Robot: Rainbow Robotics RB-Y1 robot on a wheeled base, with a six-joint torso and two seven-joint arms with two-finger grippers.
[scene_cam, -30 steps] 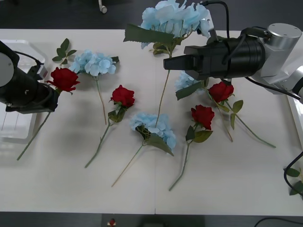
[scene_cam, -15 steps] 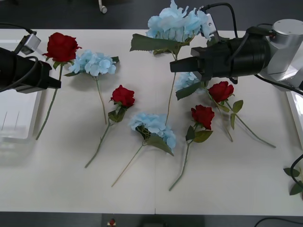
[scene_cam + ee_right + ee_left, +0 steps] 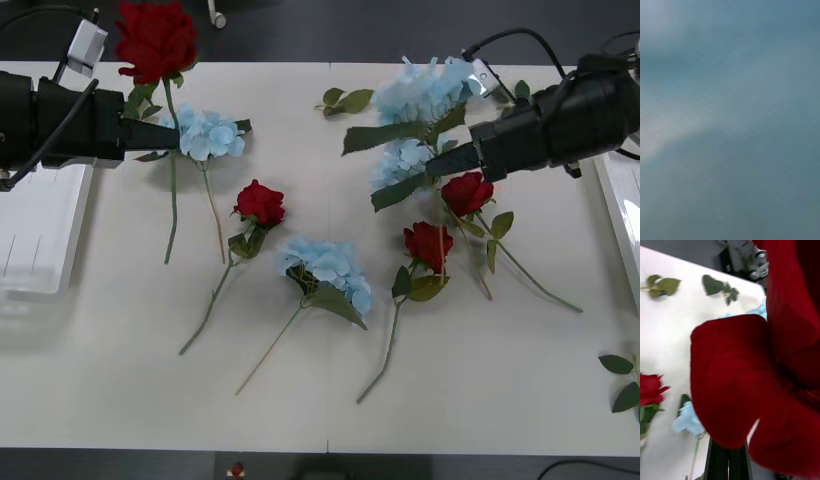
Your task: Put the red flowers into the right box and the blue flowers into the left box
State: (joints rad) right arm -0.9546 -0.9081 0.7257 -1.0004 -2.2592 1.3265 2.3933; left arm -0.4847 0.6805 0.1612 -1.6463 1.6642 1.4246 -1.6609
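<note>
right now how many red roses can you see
4: one held up by the left gripper at far left, one left of centre, two on the right.

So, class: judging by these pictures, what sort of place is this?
Probably a robotics lab or test room, not a florist's. A plain white table holds artificial roses and hydrangeas spread out for sorting, two cabled black robot arms reach in, and a castor wheel stands on dark floor behind.

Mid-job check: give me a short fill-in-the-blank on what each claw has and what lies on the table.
1. The left claw holds a ____ flower by its stem.
2. The right claw holds a ____ flower.
3. ____ red flowers lie on the table, untouched.
4. The left box holds ____ flowers.

Missing words: red; blue; Three; no
</note>
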